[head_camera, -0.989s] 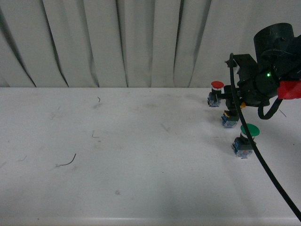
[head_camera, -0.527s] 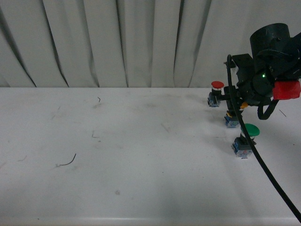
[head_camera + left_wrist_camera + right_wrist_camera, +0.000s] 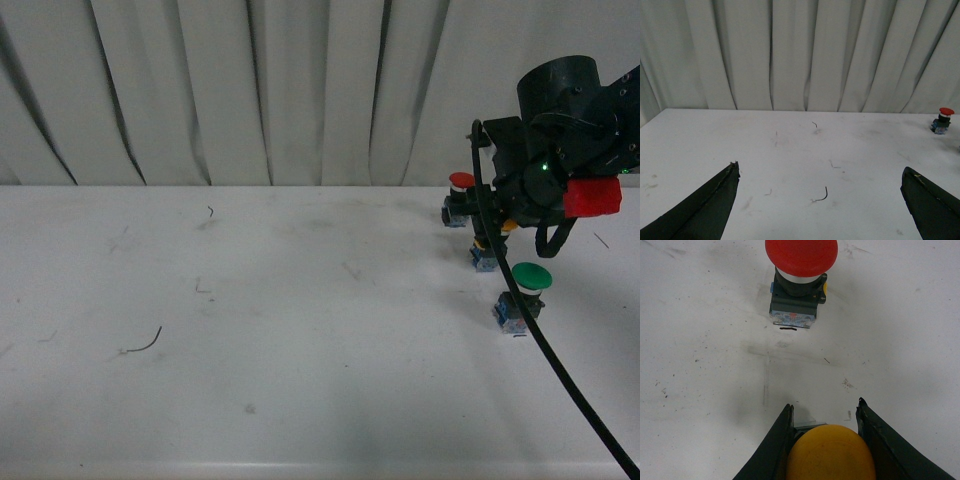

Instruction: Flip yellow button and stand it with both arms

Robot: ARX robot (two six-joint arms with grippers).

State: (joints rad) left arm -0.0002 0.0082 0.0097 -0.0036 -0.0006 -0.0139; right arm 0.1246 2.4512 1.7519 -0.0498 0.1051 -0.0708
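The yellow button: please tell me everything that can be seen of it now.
The yellow button shows a round, smooth, glossy yellow-orange cap, plastic by its look. In the right wrist view this cap sits between the two black fingers of the right gripper, which stand close against its sides. In the front view the arm hides most of it; only a small edge of the cap and its blue-grey block show, at the white table, between the red and green buttons.
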